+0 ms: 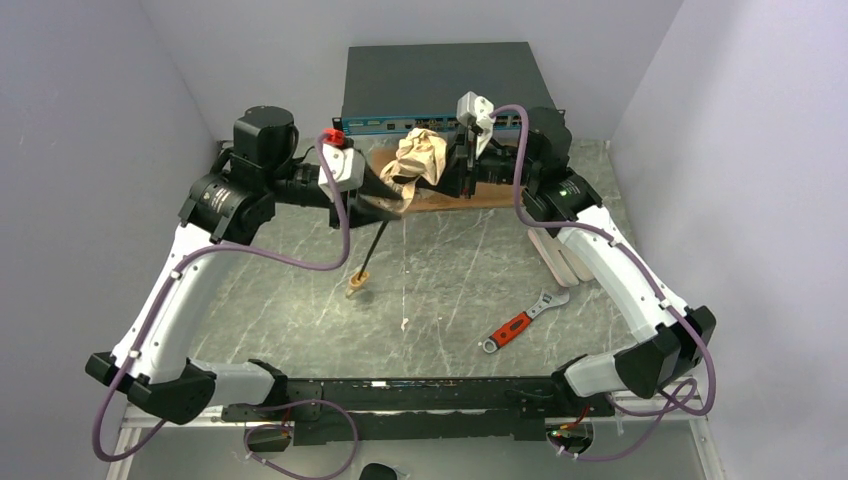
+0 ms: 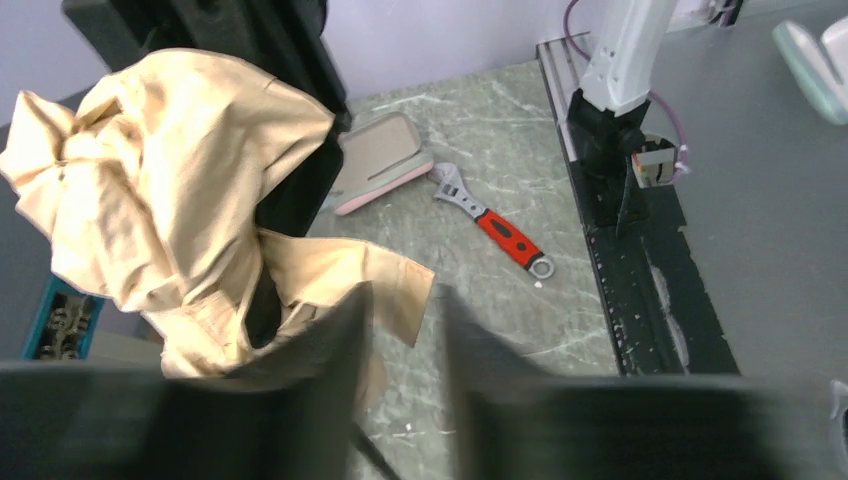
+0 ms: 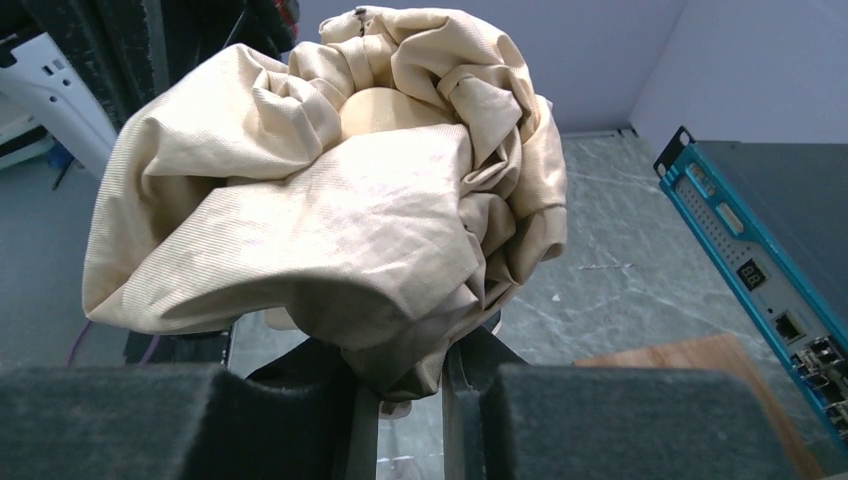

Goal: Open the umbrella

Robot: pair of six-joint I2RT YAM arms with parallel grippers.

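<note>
The right gripper is clamped on a fold of the umbrella, holding the crumpled peach fabric up above a wooden board at the back of the desk. The left gripper sits just beside it with its jaws narrow, fabric brushing one finger. I cannot tell whether it pinches the black shaft. The shaft slants down to the cream handle, which hangs above the desk. A red-handled wrench lies well apart, nearer the right arm.
</note>
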